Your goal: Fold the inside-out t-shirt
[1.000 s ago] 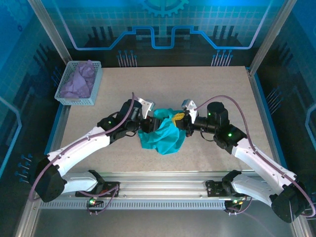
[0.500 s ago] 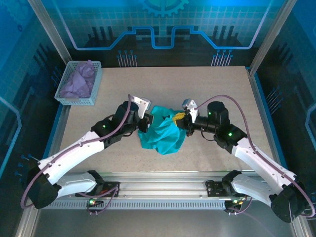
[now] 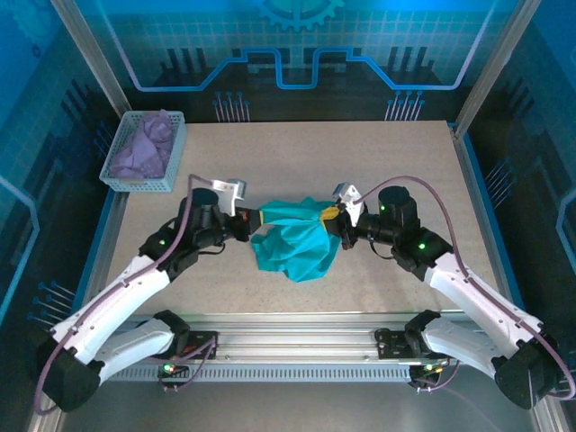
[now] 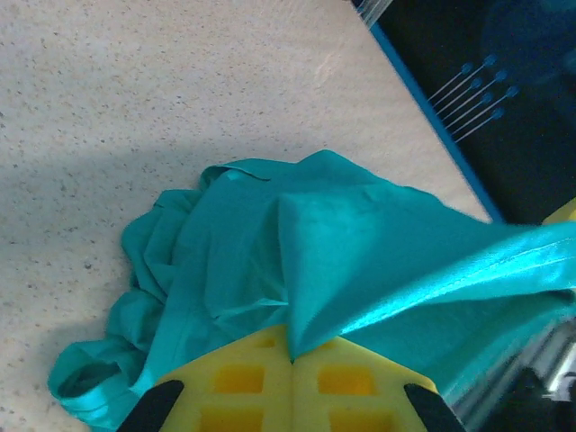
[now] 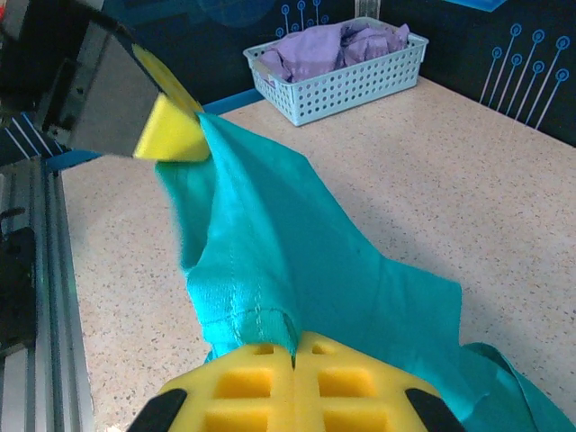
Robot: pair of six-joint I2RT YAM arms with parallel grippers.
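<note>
- Top view: your left hand (image 3: 253, 219) is pinched closed on the left end of the teal t-shirt (image 3: 292, 245). Your right hand (image 3: 332, 216) is pinched closed on its right end.
- Between your two hands the upper edge of the t-shirt is drawn out in a tight band. The rest hangs down from it and bunches on the worktop (image 3: 387, 153), about midway across and somewhat nearer the arm bases.
- At the far left corner a pale blue basket (image 3: 135, 185) holds a lavender cloth (image 3: 142, 148), well apart from the t-shirt.
- Left wrist view: your left hand's yellow pads (image 4: 238, 378) meet with a fold of the t-shirt clamped between them.
- From that grip the fabric climbs to the right as a taut, shiny ridge that runs out at the frame's right edge.
- To the left, the slack part lies crumpled on the speckled worktop, with a rolled loop of hem at the lower left.
- Right wrist view: your right hand's pads are closed on a stitched hem of the t-shirt.
- From there the cloth stretches away to the upper left, where your left hand's yellow pad grips the far corner clear of the worktop.
- At the lower right the fabric falls in loose folds onto the worktop. The basket with the lavender cloth sits beyond.
</note>
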